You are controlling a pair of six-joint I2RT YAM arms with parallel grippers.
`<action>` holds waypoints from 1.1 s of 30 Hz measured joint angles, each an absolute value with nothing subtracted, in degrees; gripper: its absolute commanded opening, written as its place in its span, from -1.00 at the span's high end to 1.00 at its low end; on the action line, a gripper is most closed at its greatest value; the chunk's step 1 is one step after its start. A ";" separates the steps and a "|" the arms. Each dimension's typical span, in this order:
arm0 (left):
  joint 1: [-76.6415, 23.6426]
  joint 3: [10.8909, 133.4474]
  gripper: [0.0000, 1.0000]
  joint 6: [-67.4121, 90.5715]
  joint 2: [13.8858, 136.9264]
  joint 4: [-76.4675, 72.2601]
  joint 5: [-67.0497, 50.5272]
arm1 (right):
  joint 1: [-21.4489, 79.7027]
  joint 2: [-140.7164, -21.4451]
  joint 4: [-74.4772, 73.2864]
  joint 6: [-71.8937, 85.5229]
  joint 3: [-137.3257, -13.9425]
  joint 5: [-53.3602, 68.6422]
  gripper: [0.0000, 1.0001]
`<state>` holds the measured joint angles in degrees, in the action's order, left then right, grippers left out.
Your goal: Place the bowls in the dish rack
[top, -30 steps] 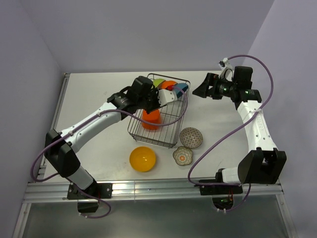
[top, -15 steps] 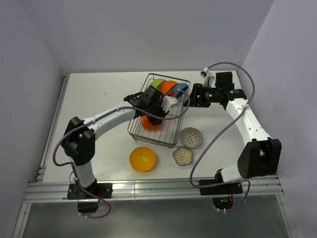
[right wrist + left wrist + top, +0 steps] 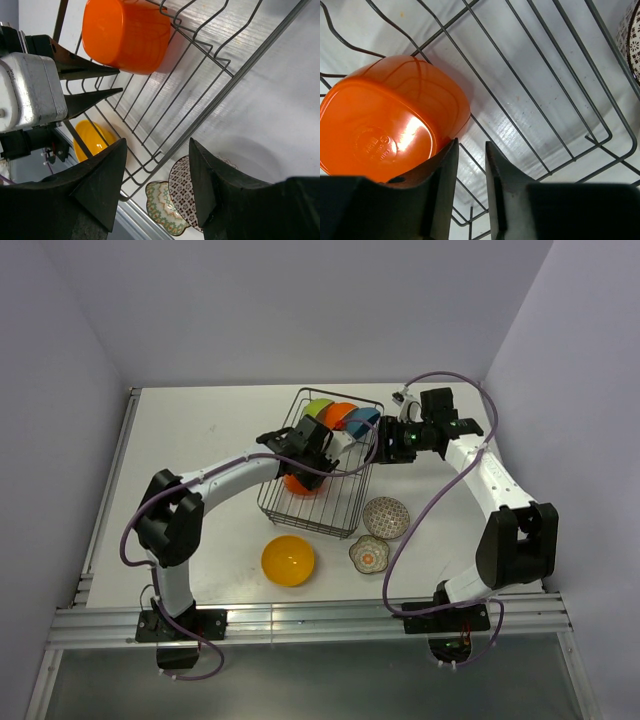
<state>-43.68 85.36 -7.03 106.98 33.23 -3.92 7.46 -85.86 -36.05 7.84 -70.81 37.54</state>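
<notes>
The dark wire dish rack [image 3: 308, 523] stands mid-table. Green [image 3: 318, 406], orange [image 3: 340, 412] and blue [image 3: 363, 418] bowls lean at its far end. A red-orange bowl [image 3: 298, 486] [image 3: 390, 120] [image 3: 125, 35] lies upside down on the rack floor. My left gripper [image 3: 330, 455] [image 3: 471, 150] hangs inside the rack beside that bowl, open by a narrow gap with nothing between its fingers. At the rack's right rim my right gripper [image 3: 384, 440] [image 3: 156, 165] is open and empty. On the table sit the yellow bowl [image 3: 288, 560], the patterned bowl [image 3: 386, 517] and the scalloped floral bowl [image 3: 369, 554].
The rack's wires [image 3: 600, 125] surround the left fingers closely. The rack's right rim [image 3: 235, 75] runs just below the right fingers. The patterned [image 3: 182, 192] and floral [image 3: 162, 210] bowls lie close together near the rack's front right corner. Walls enclose the table.
The left arm has moved lower into the rack, beside the red-orange bowl. My right arm has swung left to the rack's right rim, its jaws narrower than before.
</notes>
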 measured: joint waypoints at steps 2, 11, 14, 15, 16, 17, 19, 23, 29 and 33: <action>-43.70 85.36 0.29 -6.83 106.98 33.21 -3.42 | 7.46 -85.95 -36.07 7.79 -70.81 37.52 -0.19; -43.46 82.50 0.01 -7.60 102.56 33.43 -3.62 | 7.77 -86.65 -36.95 6.70 -71.00 37.56 -0.17; -42.54 81.12 -0.24 -7.25 98.39 33.17 -5.15 | 8.23 -86.65 -37.30 5.67 -71.02 37.58 -0.17; -41.93 80.55 -0.29 -6.70 96.55 32.51 -5.93 | 8.60 -86.65 -37.43 5.19 -71.02 37.54 -0.16; -41.32 79.92 -0.30 -6.22 94.80 31.53 -6.66 | 8.97 -86.65 -37.56 4.82 -71.02 37.50 -0.16; -40.62 79.20 -0.31 -5.48 93.03 30.57 -7.01 | 9.54 -86.65 -37.78 4.43 -71.05 37.45 -0.15; -39.11 77.69 -0.30 -4.43 89.56 28.93 -7.79 | 10.72 -86.65 -38.33 3.75 -71.18 37.34 -0.11; -35.97 76.36 -0.25 -1.78 85.69 27.18 -8.12 | 14.90 -86.65 -39.00 2.17 -71.79 35.97 -0.04; -32.08 73.69 -0.21 0.93 85.89 27.73 -8.80 | 20.93 -89.52 -40.51 -1.17 -73.67 33.15 0.16; -30.48 71.42 -0.29 2.07 85.89 27.62 -8.84 | 22.44 -93.06 -42.06 -2.79 -73.91 30.39 0.16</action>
<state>-30.48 71.42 2.07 85.89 27.62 -8.84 22.44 -93.06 -42.06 -2.79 -73.91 30.39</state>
